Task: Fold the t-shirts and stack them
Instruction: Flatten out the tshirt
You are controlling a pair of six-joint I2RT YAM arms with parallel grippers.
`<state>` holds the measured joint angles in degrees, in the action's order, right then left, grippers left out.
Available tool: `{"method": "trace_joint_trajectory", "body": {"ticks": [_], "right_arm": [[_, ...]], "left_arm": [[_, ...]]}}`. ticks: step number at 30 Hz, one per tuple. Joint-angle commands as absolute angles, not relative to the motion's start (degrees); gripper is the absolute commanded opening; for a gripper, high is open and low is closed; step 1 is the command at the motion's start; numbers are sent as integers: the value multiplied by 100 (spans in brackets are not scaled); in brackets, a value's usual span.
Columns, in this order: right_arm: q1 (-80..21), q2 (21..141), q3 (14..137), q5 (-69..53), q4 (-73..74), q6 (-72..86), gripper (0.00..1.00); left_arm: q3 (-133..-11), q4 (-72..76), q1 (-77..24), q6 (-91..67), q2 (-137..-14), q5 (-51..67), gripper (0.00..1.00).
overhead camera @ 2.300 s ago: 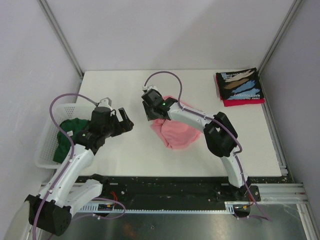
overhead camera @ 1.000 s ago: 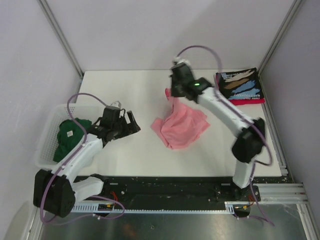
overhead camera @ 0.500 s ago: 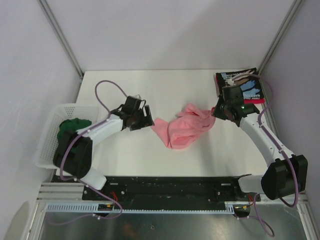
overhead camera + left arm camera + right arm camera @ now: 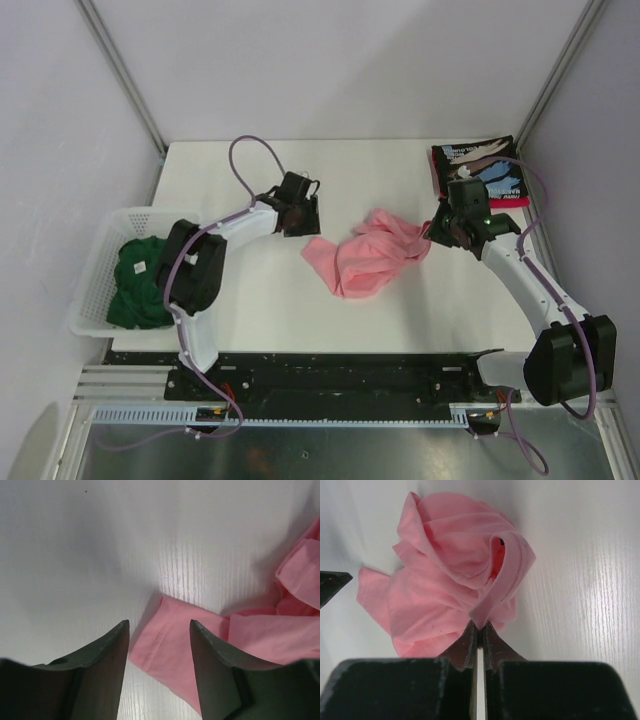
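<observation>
Your right gripper point(image 4: 479, 630) clamps the pink t-shirt point(image 4: 365, 255) at 3 o'clock, left gripper point(image 4: 159, 626) half open at 9: pull now and it may drag bunched.

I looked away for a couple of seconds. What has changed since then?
The right gripper, shut on the pink t-shirt, carried the held part over to the right. The left gripper came down to the shirt's left corner, half open, not gripping. The green t-shirt, basket and stack stayed put.
</observation>
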<state>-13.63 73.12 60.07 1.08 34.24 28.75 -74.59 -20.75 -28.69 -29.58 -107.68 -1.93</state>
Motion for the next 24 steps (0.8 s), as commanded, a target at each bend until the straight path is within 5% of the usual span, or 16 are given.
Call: {"method": "trace_joint_trajectory", "body": {"ticks": [1,16,22,24], "right_arm": [[-1325,7138,5994,70,3239,2914,0],[-1285,7201,5984,-194,3183,2892,0],[-1275,7200,5985,-186,3184,2884,0],[-1270,7199,5985,-200,3173,2883,0]], "left_arm": [[-7964,-2225,-3001,-2610,-11066,-394,55],[-8136,-2377,-3212,-2521,-11618,-755,43],[-8151,-2409,-3225,-2531,-11668,-830,7],[-8181,-2450,-3219,-2531,-11598,-928,2]]}}
